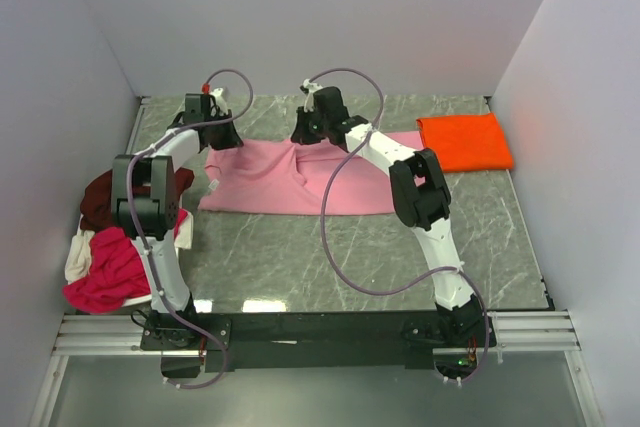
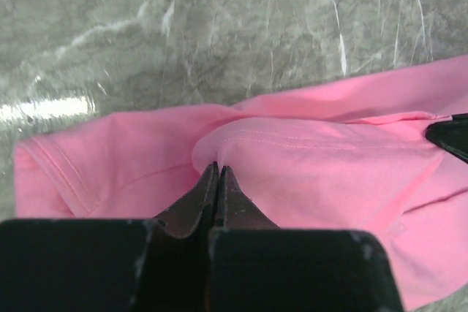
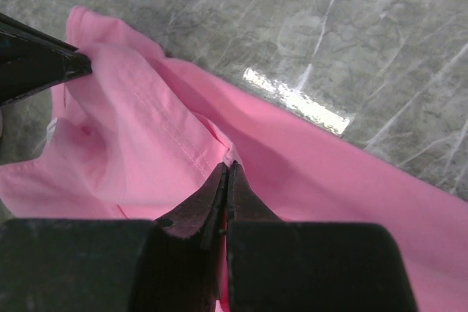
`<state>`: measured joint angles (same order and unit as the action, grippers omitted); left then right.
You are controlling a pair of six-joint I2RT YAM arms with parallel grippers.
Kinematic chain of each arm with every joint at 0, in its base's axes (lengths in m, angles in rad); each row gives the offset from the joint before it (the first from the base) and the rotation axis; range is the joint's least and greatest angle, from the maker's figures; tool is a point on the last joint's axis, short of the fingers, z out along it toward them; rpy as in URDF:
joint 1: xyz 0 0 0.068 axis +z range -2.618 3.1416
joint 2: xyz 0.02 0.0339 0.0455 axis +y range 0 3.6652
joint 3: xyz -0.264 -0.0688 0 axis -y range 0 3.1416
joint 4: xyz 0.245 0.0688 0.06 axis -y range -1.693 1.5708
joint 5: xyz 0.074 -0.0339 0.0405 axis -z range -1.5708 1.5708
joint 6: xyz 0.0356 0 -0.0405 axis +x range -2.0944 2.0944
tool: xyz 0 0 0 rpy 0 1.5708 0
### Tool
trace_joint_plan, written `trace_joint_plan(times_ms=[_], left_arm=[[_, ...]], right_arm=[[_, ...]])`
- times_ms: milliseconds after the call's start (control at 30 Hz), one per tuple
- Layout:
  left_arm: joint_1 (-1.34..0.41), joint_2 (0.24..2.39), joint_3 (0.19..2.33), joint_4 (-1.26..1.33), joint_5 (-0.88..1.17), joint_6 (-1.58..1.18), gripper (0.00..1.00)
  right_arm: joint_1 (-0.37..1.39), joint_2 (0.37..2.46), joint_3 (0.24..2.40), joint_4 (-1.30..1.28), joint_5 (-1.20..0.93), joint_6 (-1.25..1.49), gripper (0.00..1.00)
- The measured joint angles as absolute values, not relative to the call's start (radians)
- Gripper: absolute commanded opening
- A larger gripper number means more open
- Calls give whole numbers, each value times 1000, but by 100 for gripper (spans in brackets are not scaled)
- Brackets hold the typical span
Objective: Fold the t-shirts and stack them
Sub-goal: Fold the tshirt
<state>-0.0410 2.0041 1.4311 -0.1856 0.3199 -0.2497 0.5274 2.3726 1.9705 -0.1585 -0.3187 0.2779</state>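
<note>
Left gripper (image 2: 218,169) and right gripper (image 3: 227,167) are both pinched shut on the pink t-shirt (image 1: 270,187), mid-fold. Next, probably let that edge go, together.

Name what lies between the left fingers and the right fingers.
Only a raised fold of the pink shirt, pinched by the left fingers and the right fingers. Both wrist views show it.

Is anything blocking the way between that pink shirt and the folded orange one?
Nothing visible. The left pincer and right pincer pinch the pink shirt, and the orange shirt lies beside it on the table.
</note>
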Motion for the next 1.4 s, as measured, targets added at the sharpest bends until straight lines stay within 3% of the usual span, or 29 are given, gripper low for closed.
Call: trace_joint_plan(times_ms=[833,900,933,967,1033,1067,1133,1267,1400], left_arm=[[-41,2021,1422,-117,315,-216,4],[-41,2021,1420,-120,313,-204,11],[-41,2021,1420,-120,302,-198,25],[-43,2021,1420,-121,286,-191,31],[-49,2021,1424,-143,226,-187,49],[-53,2019,1424,-153,176,-185,59],[-65,2001,1410,-150,75,-185,69],[-86,1861,1333,-147,-47,-176,78],[-83,1700,1323,-139,-49,-204,75]], right_arm=[[527,2378,1975,-159,-270,307,2],[527,2378,1975,-159,-270,309,13],[527,2378,1975,-159,-270,310,18],[527,2378,1975,-160,-270,311,28],[527,2378,1975,-166,-262,307,37],[527,2378,1975,-167,-257,301,47],[525,2378,1975,-168,-249,292,48],[513,2366,1958,-169,-242,276,50],[487,2325,1921,-184,-299,221,51]])
